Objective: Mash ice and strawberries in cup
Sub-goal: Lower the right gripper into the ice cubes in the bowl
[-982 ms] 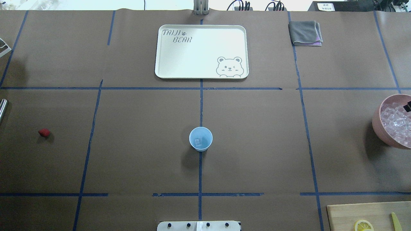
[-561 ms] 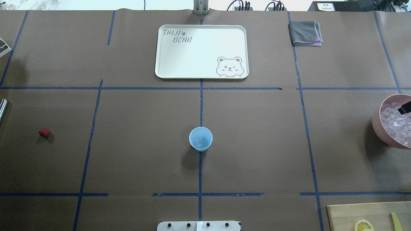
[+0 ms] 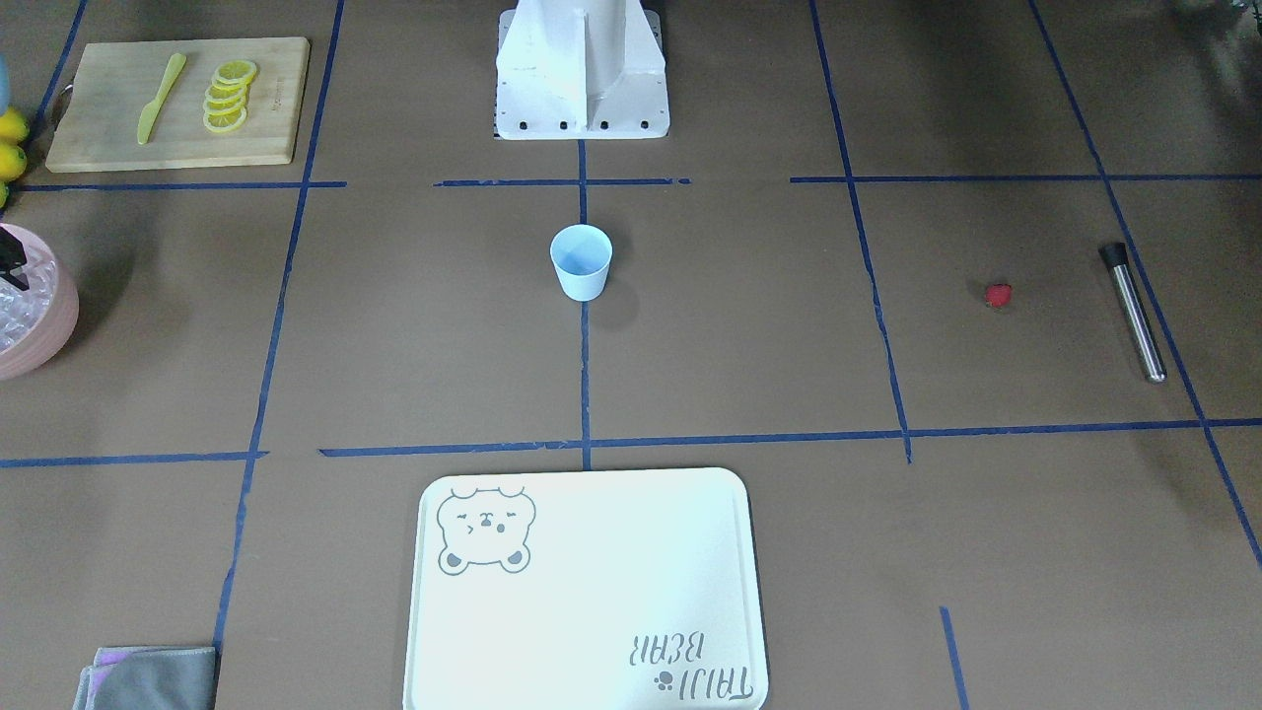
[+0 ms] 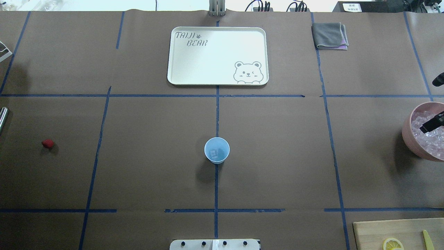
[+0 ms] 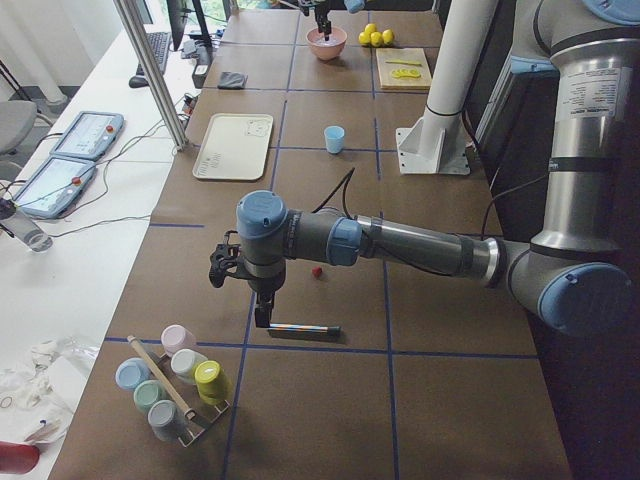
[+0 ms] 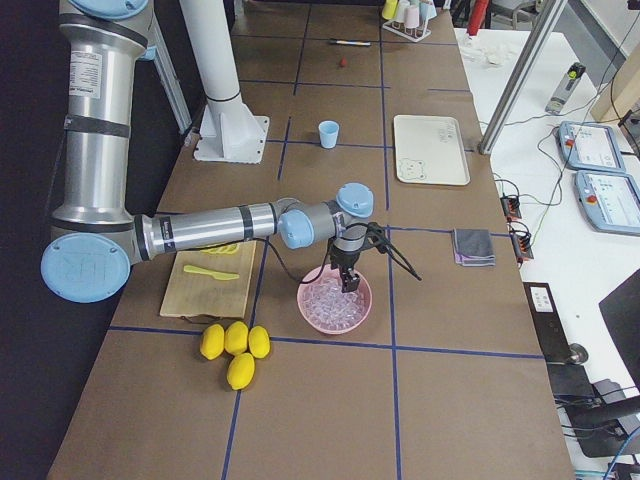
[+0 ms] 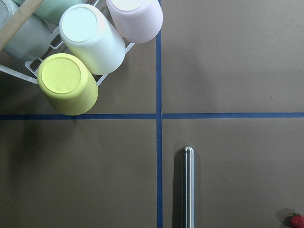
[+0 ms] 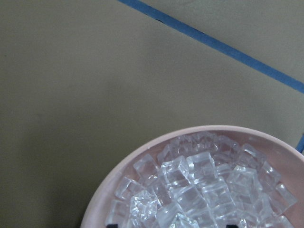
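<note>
The cup (image 4: 216, 150) stands upright at the middle of the surface (image 4: 277, 156), on the centre tape line and nearer the robot's edge than the far one. We judge it is there so either arm can reach it. One ice cube (image 4: 214, 152) already lies at its bottom, and there is no berry in it yet.

The supplies sit on the two arms' sides. The pink bowl (image 4: 406, 137) heaped with ice (image 8: 199, 185) is at the right edge. The strawberry (image 4: 48, 143) lies alone on the bare surface near the left edge, with the steel muddler (image 3: 1134, 311) just beside it.

The right hand (image 6: 349, 283) hangs over the bowl. In its wrist view we see two dark fingertips (image 8: 230, 226) set well apart over the cubes. So we read it as spread with nothing between the tips, positioned to take another cube.

The left hand (image 5: 268, 302) hovers above the muddler, and its camera looks straight down the rod. It shows only in the side view, so we cannot tell whether it is spread or pressed together. We take it to be waiting there, as mashing needs the berry and more ice in the cup first.
</note>
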